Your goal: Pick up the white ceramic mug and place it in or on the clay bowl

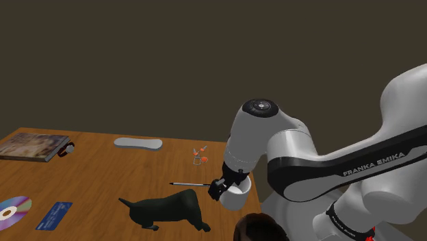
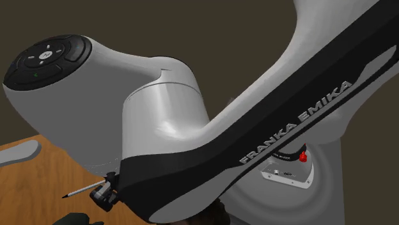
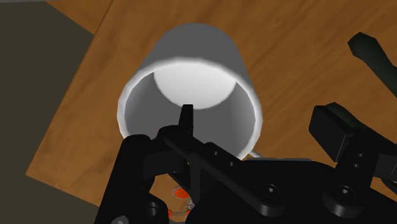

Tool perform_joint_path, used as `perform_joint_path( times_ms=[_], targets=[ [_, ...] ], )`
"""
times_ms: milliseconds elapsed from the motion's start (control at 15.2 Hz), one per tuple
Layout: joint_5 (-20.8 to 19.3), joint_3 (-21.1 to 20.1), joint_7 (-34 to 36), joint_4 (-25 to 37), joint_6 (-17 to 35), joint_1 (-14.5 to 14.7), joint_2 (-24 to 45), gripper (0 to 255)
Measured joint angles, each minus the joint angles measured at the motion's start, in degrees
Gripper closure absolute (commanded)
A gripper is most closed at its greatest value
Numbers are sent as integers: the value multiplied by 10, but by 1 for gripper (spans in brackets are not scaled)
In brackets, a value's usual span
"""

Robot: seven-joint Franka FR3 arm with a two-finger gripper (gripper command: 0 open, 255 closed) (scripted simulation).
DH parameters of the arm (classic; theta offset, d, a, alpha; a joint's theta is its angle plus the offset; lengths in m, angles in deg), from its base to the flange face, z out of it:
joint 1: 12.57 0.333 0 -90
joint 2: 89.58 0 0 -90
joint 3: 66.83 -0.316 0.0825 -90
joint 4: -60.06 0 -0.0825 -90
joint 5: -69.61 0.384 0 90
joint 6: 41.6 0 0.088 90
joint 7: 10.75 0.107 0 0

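A plain white mug (image 1: 236, 195) stands on the wooden table (image 1: 102, 178), close to its edge on the shoulder view's right. In the wrist view I look down into the mug (image 3: 191, 83). My black gripper (image 1: 220, 188) is right at the mug's rim. Its fingers stand apart in the wrist view, gripper (image 3: 260, 124) astride the mug's wall: one fingertip (image 3: 186, 118) is inside the opening and the other finger (image 3: 334, 127) is outside it. Neither visibly presses the wall. A dark brown rounded bowl (image 1: 260, 229) sits just in front of the mug, cut off by the shoulder view's bottom edge.
A black dog figure (image 1: 167, 209) lies left of the mug, with a pen (image 1: 191, 184) behind it. Further left are a blue card (image 1: 53, 215), a disc (image 1: 14, 209) and a book (image 1: 31, 146). A white oblong object (image 1: 137, 143) and a small orange item (image 1: 200, 156) lie at the back.
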Motion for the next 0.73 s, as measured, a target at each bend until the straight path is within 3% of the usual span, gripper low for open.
perform_joint_path(
  times_ms=[594, 660, 726],
  targets=[
    [-17, -13, 14, -9, 33, -11, 27, 0],
    [-17, -13, 14, -9, 33, -11, 27, 255],
    [-17, -13, 14, -9, 33, -11, 27, 255]
  ],
)
